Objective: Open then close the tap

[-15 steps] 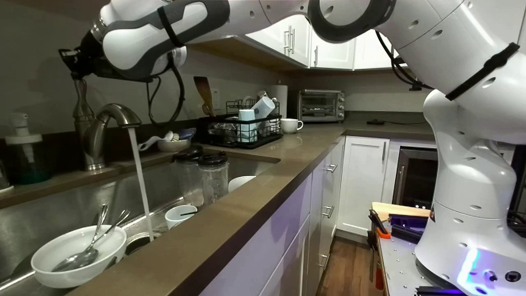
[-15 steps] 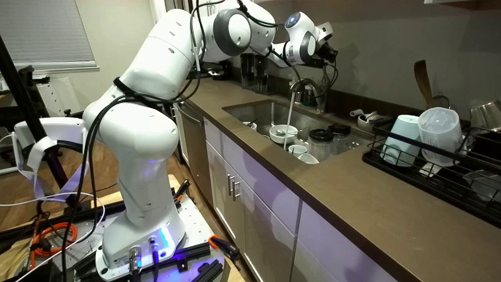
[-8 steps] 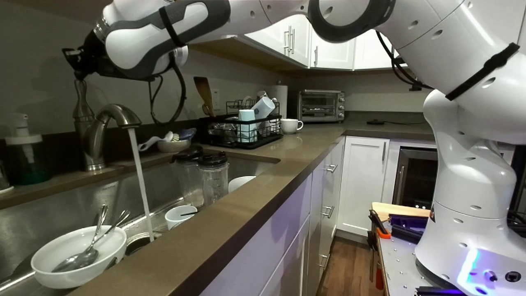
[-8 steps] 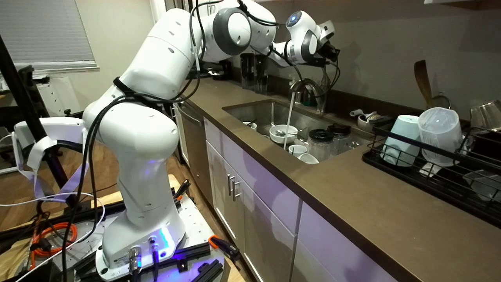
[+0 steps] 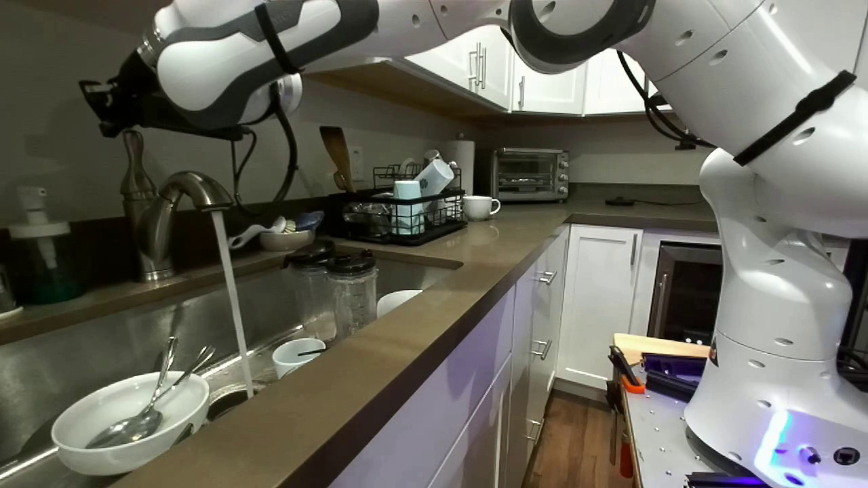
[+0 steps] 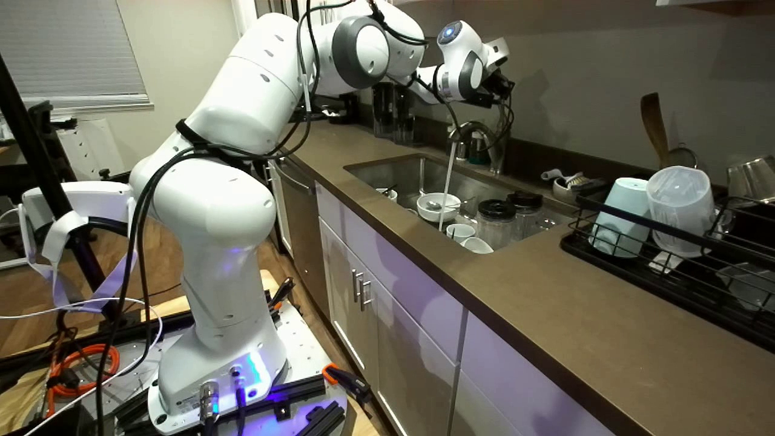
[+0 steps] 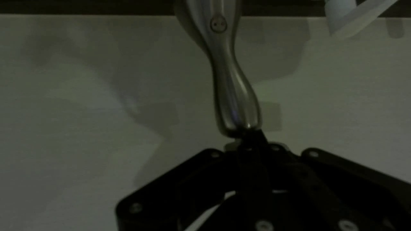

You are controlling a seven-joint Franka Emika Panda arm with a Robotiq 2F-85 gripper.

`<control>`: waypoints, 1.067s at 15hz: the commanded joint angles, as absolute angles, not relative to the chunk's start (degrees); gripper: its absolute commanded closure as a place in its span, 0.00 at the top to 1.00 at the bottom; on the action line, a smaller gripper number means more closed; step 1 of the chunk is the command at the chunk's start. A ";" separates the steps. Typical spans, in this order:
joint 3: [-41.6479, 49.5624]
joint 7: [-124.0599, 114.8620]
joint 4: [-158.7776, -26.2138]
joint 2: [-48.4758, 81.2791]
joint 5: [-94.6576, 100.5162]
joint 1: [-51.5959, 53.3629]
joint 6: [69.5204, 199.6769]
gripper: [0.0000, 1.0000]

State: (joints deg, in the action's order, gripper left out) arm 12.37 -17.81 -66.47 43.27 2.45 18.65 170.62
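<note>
The chrome tap (image 5: pixel 157 234) stands behind the sink, and a stream of water (image 5: pixel 232 298) runs from its spout; the tap (image 6: pixel 497 158) shows in both exterior views. Its upright lever handle (image 5: pixel 135 163) rises at the back of the body. In the wrist view the handle (image 7: pixel 236 106) is large, its rounded end right at my fingertips. My gripper (image 7: pixel 253 139) is shut with nothing seen between its fingers. In both exterior views the gripper (image 5: pixel 110 126) is at the top of the handle, on the tap's far side from the dish rack. Whether it touches the handle I cannot tell.
The sink holds a white bowl (image 5: pixel 129 420) with spoons, a white cup (image 5: pixel 298 356) and lidded clear containers (image 5: pixel 352 291). A soap dispenser (image 5: pixel 44 244) stands beside the tap. A dish rack (image 6: pixel 666 284) stands on the counter. The wall is close behind the gripper.
My gripper has moved left and slightly down in both exterior views, still at the handle's top. The water stream looks unchanged.
</note>
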 commanded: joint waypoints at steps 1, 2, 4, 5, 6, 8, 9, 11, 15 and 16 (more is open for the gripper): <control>12.77 -17.57 -69.19 41.40 2.79 18.76 170.01 0.03; 13.27 -17.84 -69.18 41.56 2.91 18.88 170.32 0.03; 14.38 -18.15 -69.27 41.57 3.08 19.19 170.44 0.03; 14.66 -18.06 -69.35 41.58 3.06 19.22 170.51 0.03; 14.97 -18.04 -69.37 41.62 3.06 19.26 170.57 0.03; 15.46 -18.02 -69.33 41.65 3.04 19.40 170.21 0.03; 15.27 -17.74 -69.52 41.47 2.97 19.32 169.96 0.03; 15.39 -17.64 -69.99 41.09 2.98 19.40 169.51 0.03; 14.92 -17.23 -71.90 39.75 2.79 19.22 169.90 0.02; 15.10 -17.37 -72.37 39.45 2.82 19.32 170.01 0.03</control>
